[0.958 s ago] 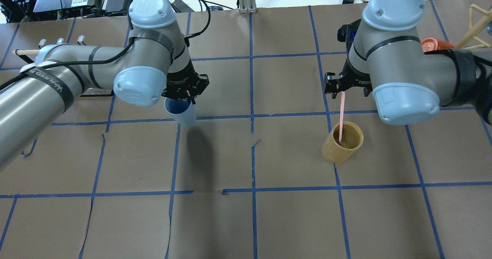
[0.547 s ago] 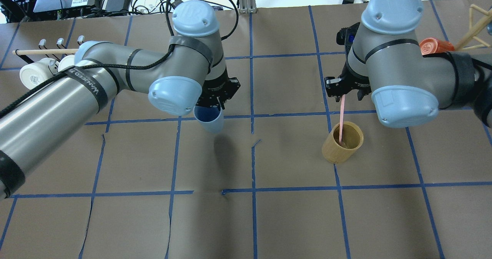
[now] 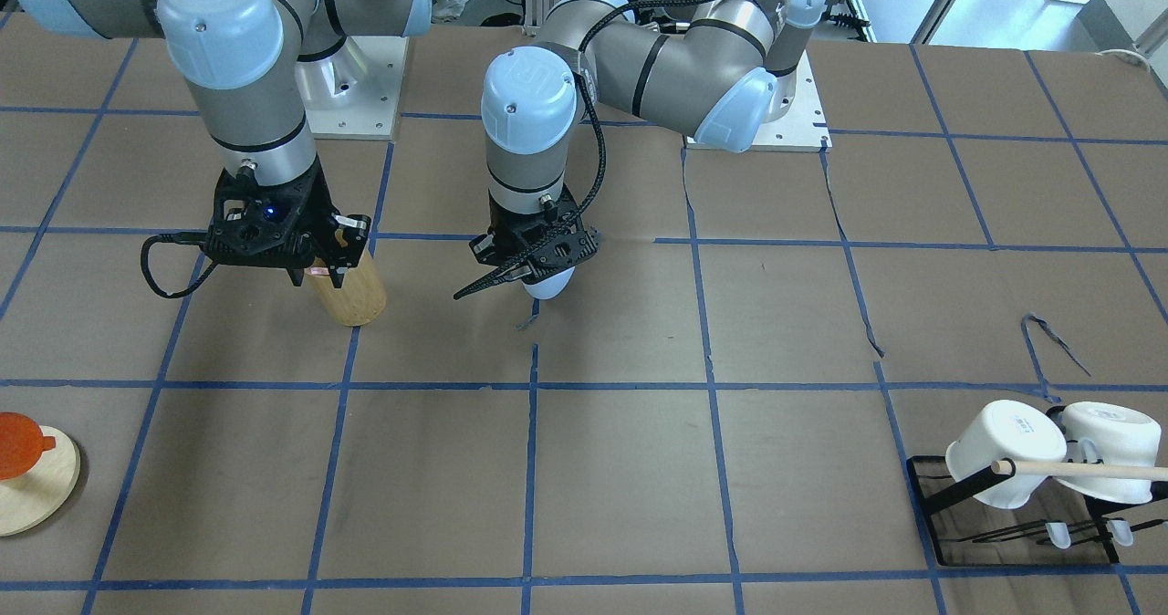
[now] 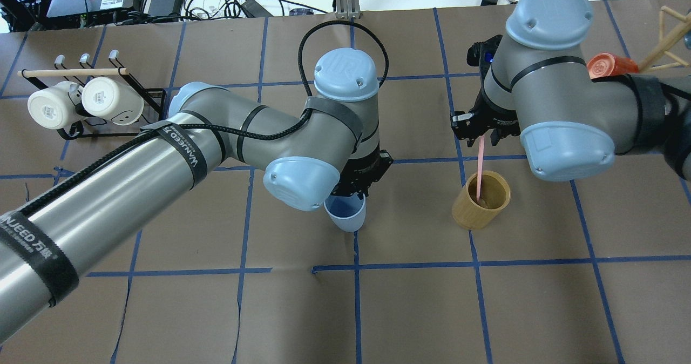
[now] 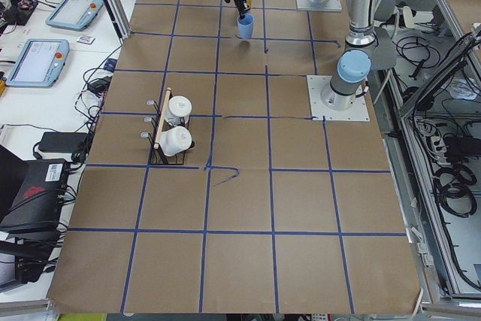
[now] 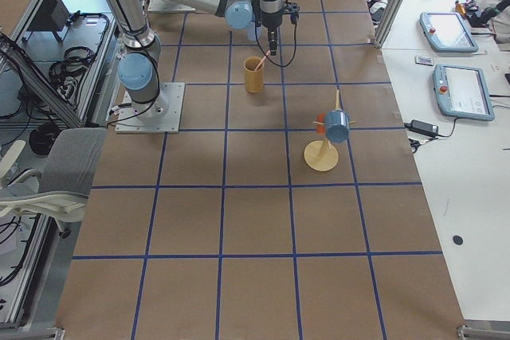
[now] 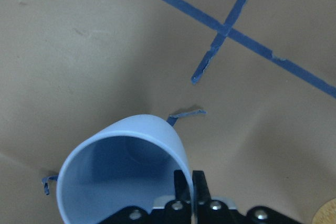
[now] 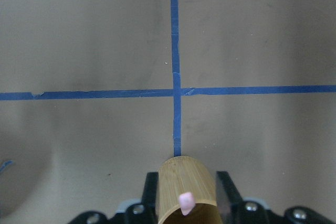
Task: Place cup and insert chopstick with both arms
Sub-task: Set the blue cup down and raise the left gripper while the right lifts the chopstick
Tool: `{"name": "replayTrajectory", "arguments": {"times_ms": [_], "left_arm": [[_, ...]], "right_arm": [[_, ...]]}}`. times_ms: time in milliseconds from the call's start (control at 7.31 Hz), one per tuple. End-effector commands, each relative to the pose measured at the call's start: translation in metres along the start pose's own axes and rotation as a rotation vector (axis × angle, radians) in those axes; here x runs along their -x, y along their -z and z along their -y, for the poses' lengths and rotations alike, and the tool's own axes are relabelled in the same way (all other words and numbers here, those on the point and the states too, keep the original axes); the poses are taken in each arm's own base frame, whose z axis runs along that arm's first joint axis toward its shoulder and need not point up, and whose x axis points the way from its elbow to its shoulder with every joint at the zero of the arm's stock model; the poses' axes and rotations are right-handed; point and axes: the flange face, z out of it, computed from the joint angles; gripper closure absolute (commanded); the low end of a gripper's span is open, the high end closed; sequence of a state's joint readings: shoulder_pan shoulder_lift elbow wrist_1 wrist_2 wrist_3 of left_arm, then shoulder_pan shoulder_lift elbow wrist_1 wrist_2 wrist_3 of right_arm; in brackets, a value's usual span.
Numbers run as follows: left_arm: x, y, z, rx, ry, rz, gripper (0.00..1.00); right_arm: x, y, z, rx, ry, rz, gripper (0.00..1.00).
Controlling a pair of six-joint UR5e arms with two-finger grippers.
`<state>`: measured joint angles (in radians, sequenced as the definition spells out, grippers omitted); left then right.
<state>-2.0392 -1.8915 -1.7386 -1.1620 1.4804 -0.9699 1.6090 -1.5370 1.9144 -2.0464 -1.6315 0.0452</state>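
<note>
Left gripper [image 3: 534,266] is clamped on the wall of the blue cup [image 4: 346,215], one finger inside the rim and one outside. Right gripper [image 4: 482,132] has its jaws spread and grips nothing.

Table [image 4: 162,310]: brown paper with a blue tape grid.

Bamboo holder [image 4: 478,210] stands upright directly below the right gripper, on a tape line.

Blue cup hangs mouth-up under the left gripper near table centre, just beside a tape crossing. It's well apart from the holder, to the holder's left in the overhead view. Can't tell whether its base touches the paper.

Pink chopstick [image 4: 479,164] leans in the holder. Its top end sits between the right gripper's fingers [image 8: 150,195], and the wrist view shows a gap on either side of it.

Hidden or cut off:
- Left gripper is mostly under its own wrist in the overhead view.
- Chopstick's lower end is inside the holder.
- Right wrist view crops the holder at the frame edge.
- Side views are too small for finger detail.

Writing:
- "WANJEED" on the black straps [image 4: 182,149] around the left arm.
- White mugs [image 4: 86,102] on the rack [image 4: 70,73] carry labels, too small to read.
</note>
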Motion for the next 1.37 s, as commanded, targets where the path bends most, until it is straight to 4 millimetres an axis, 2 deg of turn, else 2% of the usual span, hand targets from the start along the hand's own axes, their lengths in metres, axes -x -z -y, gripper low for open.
{"name": "replayTrajectory", "arguments": {"times_ms": [0,137,274,411,547,684,958,1095,1232], "left_arm": [[-0.001,-0.016,-0.008,0.057,0.0,-0.008,1.0],[-0.002,-0.011,-0.007,0.045,-0.001,-0.015,1.0],[0.0,-0.011,-0.008,0.042,-0.021,-0.008,0.12],[-0.001,-0.012,-0.007,0.042,-0.021,-0.01,0.0],[-0.002,-0.008,-0.007,0.035,-0.025,-0.018,0.0],[0.002,0.018,-0.001,0.004,-0.04,-0.058,0.0],[0.018,0.091,0.044,-0.104,-0.18,-0.108,0.0],[0.034,0.126,0.065,-0.12,-0.284,-0.117,0.0],[0.054,0.158,0.076,-0.119,-0.379,-0.104,0.0]], "right_arm": [[0.0,0.001,-0.003,0.017,0.002,-0.001,0.68],[0.0,0.001,-0.003,0.017,0.002,0.0,0.74],[0.0,0.003,-0.001,0.011,0.001,0.002,0.74],[0.0,0.005,0.0,0.008,0.001,0.002,0.75],[0.0,0.006,0.0,0.005,0.001,0.002,0.83],[0.0,0.007,0.001,0.004,-0.001,0.01,0.83],[0.0,0.014,0.0,-0.012,-0.003,0.027,0.87],[0.0,0.019,0.001,-0.021,-0.003,0.031,0.87],[0.0,0.029,0.005,-0.038,-0.004,0.028,0.87]]}}
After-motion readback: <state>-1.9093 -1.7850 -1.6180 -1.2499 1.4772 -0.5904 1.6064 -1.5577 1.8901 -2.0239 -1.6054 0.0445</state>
